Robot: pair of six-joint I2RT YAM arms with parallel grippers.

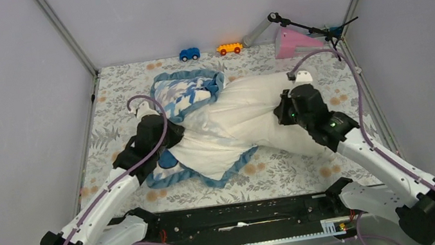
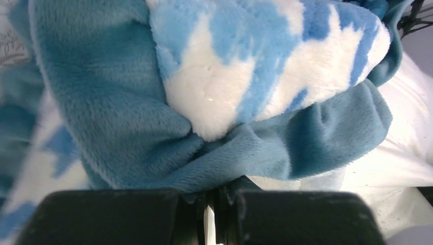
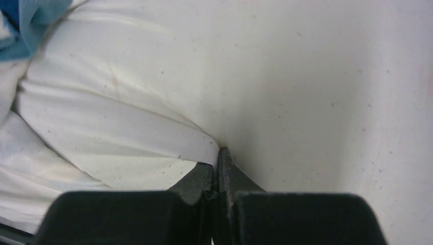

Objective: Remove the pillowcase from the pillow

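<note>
Across the floral-clothed bench (image 1: 293,166) the pillow (image 1: 245,108) lies mid-bench with the pillowcase (image 1: 188,94) bunched round its far-left end; left fingers (image 2: 245,188) pinch its blue edging, right fingers (image 3: 232,176) clamp a pillow fold, so the stripping step looks under way and next calls for pulling them apart.

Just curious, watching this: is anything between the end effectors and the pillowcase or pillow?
Nothing visible. The left end effector is shut directly on the pillowcase, at its blue edge; the right end effector is shut directly on the pillow.
</note>
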